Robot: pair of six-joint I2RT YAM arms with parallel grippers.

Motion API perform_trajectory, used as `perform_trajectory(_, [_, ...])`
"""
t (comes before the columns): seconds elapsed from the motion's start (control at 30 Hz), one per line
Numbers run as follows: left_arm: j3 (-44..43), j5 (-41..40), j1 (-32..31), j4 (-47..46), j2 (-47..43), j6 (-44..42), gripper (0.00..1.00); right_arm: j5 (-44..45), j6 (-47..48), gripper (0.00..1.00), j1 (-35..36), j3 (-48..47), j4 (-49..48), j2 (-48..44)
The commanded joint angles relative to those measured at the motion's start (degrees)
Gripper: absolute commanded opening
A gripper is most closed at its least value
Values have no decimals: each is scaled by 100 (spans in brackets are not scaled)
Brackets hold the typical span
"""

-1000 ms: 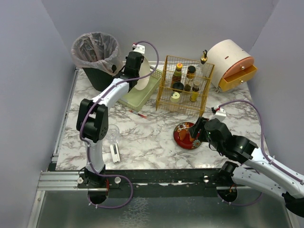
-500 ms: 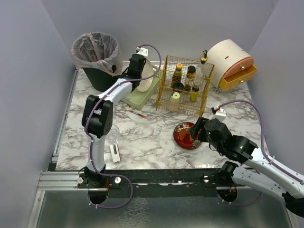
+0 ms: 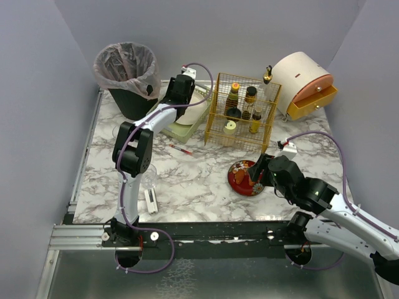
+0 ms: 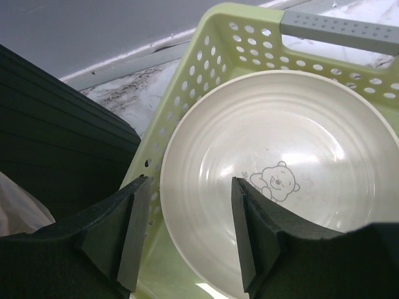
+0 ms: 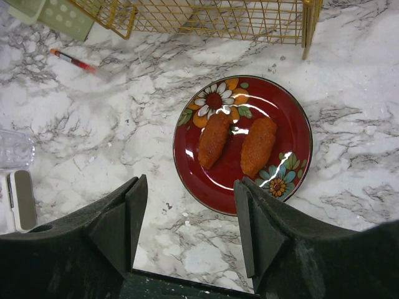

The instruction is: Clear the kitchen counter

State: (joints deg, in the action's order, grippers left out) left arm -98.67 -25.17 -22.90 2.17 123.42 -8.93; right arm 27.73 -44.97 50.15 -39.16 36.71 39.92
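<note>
The kitchen counter (image 3: pixel 199 180) is white marble with a metal rail edge. My left gripper (image 3: pixel 184 94) hangs open over the pale green tray (image 3: pixel 179 129) at the back left. In the left wrist view the gripper (image 4: pixel 187 230) is open above a white plate (image 4: pixel 280 174) with a bear drawing, lying in the tray (image 4: pixel 212 43). My right gripper (image 3: pixel 254 173) is open and empty above a red flowered plate (image 3: pixel 240 182). In the right wrist view the gripper (image 5: pixel 187 230) hovers over the plate's (image 5: pixel 227 180) near left edge; the plate holds two fried pieces (image 5: pixel 214 140).
A black bin with a clear liner (image 3: pixel 126 71) stands left of the tray. A yellow wire rack (image 3: pixel 243 109) with bottles is behind the red plate. A cream and pink drawer box (image 3: pixel 305 84) is at the back right. A red pen (image 3: pixel 182 149), a clear glass (image 3: pixel 148 175) and a small white object (image 3: pixel 151 200) lie on the counter.
The left gripper moved right over the tray; the white plate went from upright in its grip to lying in the tray, and the jaws are now open. The right arm has not moved.
</note>
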Motion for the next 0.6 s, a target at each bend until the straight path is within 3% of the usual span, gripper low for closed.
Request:
perform_trajectory(0.0, [-206, -171, -4, 104, 100, 15, 60, 25, -64, 64, 12, -105, 172, -74])
perform_trajectory(0.3, [-489, 287, -5, 766, -513, 556, 73, 46, 75, 64, 10, -106, 123, 18])
perform_trajectory(0.57, [70, 909, -4, 1134, -1822, 1445, 77, 89, 114, 65, 8, -175, 203, 90])
